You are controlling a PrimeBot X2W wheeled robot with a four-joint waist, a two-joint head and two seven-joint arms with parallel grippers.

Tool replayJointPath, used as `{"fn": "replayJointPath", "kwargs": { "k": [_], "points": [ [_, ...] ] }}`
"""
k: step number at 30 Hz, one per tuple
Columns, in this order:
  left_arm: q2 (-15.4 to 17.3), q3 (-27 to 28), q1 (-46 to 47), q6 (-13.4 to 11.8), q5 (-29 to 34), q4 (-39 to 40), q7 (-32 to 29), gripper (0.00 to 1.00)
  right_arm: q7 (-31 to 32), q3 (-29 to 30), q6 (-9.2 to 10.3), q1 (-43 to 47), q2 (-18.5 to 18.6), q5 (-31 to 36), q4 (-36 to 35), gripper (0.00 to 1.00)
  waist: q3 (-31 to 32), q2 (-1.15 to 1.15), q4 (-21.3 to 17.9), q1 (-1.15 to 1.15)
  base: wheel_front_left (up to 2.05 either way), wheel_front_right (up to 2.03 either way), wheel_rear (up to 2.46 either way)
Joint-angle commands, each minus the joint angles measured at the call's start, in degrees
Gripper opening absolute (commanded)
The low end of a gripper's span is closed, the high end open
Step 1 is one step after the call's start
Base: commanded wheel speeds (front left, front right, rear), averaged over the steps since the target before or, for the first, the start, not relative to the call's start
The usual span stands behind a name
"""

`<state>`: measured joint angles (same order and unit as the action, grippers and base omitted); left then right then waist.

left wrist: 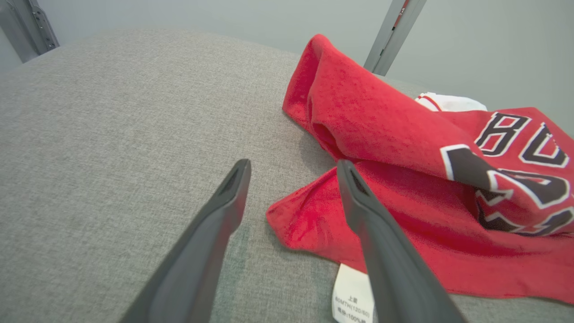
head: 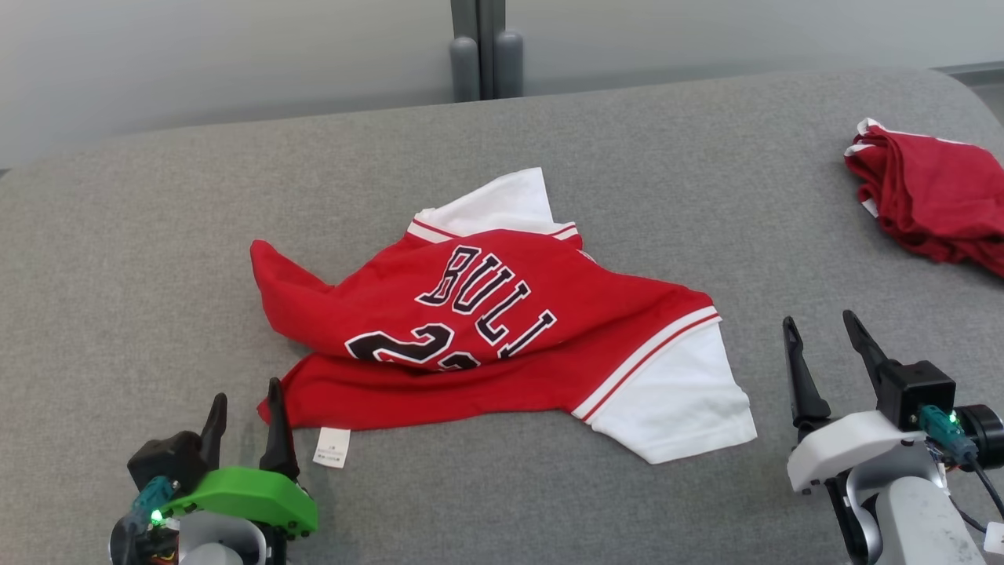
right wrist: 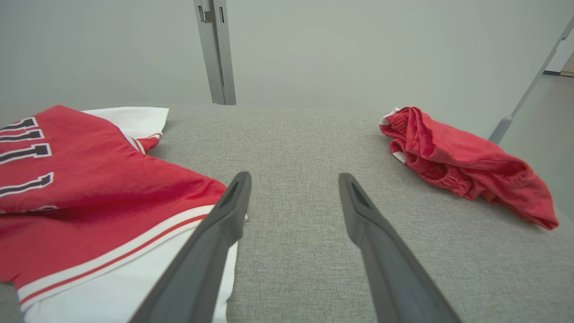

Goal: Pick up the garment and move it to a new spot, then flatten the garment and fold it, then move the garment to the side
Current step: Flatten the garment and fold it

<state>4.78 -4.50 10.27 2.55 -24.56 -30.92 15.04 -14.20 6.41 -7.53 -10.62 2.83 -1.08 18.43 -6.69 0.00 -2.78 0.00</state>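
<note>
The garment (head: 486,329) is a red jersey with white sleeves and black lettering, lying crumpled and partly folded over itself in the middle of the grey surface (head: 157,259). Its white label (head: 332,447) sticks out at the near hem. My left gripper (head: 245,404) stands open at the garment's near-left corner (left wrist: 309,220), with nothing between its fingers. My right gripper (head: 823,326) is open too, just right of the white sleeve (head: 682,400), holding nothing. The right wrist view shows the sleeve (right wrist: 134,273) beside the left finger.
A second red cloth (head: 933,192) lies bunched at the far right edge of the surface, also seen as a red heap (right wrist: 462,157) in the right wrist view. Grey posts (head: 486,51) stand behind the far edge. Bare grey fabric stretches to the left.
</note>
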Motion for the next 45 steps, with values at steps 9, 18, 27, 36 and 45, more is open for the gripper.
{"fn": "replayJointPath", "kwargs": {
  "k": [9,18,27,36,45],
  "points": [
    [-0.4,2.2,-6.1,2.6,4.8,8.2,0.1,1.0,-0.9,-0.5,0.09,2.6,0.1,-1.6,0.4,1.0,5.0,0.0,0.1,0.0,0.0,0.0,0.0],
    [-1.4,0.2,-11.3,3.2,6.8,12.5,0.1,1.0,-1.0,-2.7,0.09,5.5,0.1,-3.9,0.9,1.0,8.7,0.0,0.6,0.0,0.0,0.0,0.0],
    [-1.8,-1.0,-13.7,2.4,6.0,13.4,0.1,1.0,-1.0,-5.2,0.09,6.8,0.2,-6.6,1.6,1.0,9.4,0.0,0.8,0.0,0.0,0.0,0.0],
    [-1.8,-1.3,-13.5,2.0,5.3,13.2,0.1,1.0,-1.0,-6.1,0.09,6.5,0.2,-6.9,2.5,1.0,9.2,0.0,0.6,0.0,0.0,0.0,0.0],
    [-1.8,-1.2,-12.9,1.8,6.4,13.1,0.1,1.0,-1.0,-5.9,0.09,6.5,0.2,-5.4,5.7,1.0,8.7,0.0,1.0,0.0,0.0,0.0,0.0]
  ]
}}
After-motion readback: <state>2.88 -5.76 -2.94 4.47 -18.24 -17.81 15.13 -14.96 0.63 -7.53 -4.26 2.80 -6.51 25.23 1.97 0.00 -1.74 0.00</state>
